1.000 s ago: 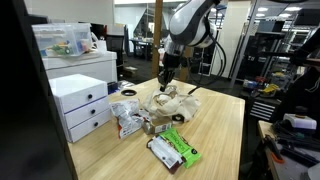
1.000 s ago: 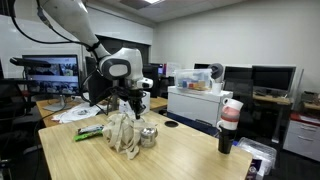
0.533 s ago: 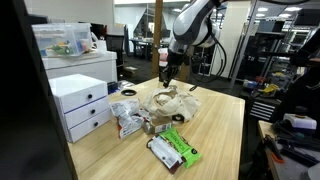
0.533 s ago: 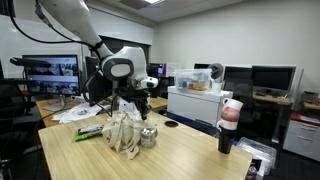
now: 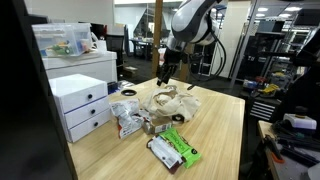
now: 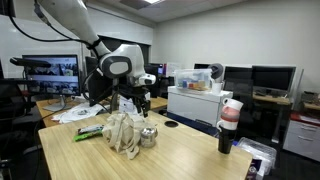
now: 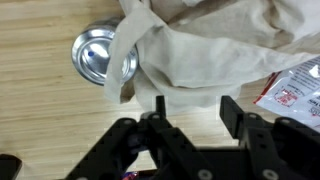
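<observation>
I am hovering my gripper [image 7: 195, 112] just over the cream cloth bag [image 7: 210, 50], jaws spread, gripping nothing. The wrist view is showing the metal tin [image 7: 100, 55] beyond my fingertips. An exterior view is showing the gap under my gripper [image 5: 163, 73].

The place is an open-plan office used as a robotics lab. A robot arm [image 5: 190, 20] stands over a wooden bench [image 5: 215, 125]. Rows of computer monitors [image 6: 272, 78] sit on desks behind it, along with a white drawer unit [image 5: 80, 103], metal storage racks [image 5: 262, 50] and ceiling panel lights [image 6: 150, 2].
</observation>
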Robot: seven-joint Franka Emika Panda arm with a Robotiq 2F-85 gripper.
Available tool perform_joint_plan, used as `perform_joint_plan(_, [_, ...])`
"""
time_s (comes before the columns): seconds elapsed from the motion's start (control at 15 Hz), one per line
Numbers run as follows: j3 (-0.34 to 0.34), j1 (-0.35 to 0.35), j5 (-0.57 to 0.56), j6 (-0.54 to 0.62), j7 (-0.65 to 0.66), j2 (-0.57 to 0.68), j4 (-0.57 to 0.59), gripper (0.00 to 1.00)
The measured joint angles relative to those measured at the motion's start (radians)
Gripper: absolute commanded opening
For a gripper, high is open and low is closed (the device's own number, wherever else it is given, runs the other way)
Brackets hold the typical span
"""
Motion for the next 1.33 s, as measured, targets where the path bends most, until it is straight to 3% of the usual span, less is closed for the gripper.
perform_joint_plan(0.07, [0.0,0.006,0.0,-0.003,0.002,-0.008,-0.005,0.99])
perform_joint_plan(0.2, [0.001,0.019,-0.001,-0.025,0.004,-0.031,-0.022,1.0])
perform_joint_plan(0.67, [0.003,0.066,-0.03,-0.15,0.032,-0.116,-0.099,1.0])
perform_joint_plan(1.33, [-0.019,0.084,-0.167,-0.248,0.234,-0.123,-0.126,1.0])
